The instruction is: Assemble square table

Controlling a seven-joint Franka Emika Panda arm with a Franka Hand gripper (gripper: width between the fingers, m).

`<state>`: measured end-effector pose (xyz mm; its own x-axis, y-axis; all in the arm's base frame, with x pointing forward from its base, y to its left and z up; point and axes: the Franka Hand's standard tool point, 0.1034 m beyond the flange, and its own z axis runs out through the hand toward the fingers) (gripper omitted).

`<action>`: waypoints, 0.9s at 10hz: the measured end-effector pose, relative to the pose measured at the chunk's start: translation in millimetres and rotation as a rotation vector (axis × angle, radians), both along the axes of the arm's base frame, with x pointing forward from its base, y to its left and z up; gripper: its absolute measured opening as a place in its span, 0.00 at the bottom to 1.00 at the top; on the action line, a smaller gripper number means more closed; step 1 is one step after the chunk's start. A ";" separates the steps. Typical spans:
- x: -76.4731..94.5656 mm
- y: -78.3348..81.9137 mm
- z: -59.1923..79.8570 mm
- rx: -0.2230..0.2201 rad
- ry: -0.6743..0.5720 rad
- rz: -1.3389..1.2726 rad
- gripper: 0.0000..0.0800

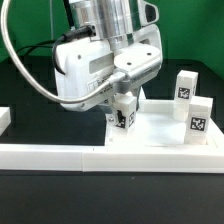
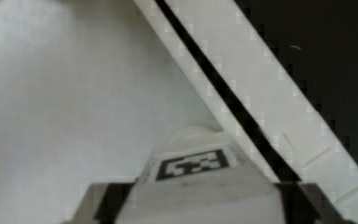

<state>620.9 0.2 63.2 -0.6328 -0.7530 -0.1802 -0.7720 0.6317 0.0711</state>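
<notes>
My gripper is opening around a small white leg block with a black-white tag, upright over the near left corner of the white square table top. In the wrist view the leg sits between my dark fingers, above the top's flat white inside, close to its raised rim. I cannot tell whether the leg touches the top. Two more tagged leg blocks stand at the exterior view's right. The fourth leg is out of view.
The long low white border wall runs along the front of the table. A small white piece shows at the exterior view's left edge. The arm's white body and a cable fill the upper middle.
</notes>
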 end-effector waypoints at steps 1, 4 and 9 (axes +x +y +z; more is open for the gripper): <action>-1.4 -1.0 0.0 -0.007 0.011 -0.047 0.40; -3.4 -1.0 -1.3 -0.019 0.012 -0.015 0.41; -8.2 13.2 32.7 0.005 -0.032 0.020 0.80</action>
<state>612.7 13.4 95.9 -0.6116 -0.7644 -0.2040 -0.7863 0.6159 0.0496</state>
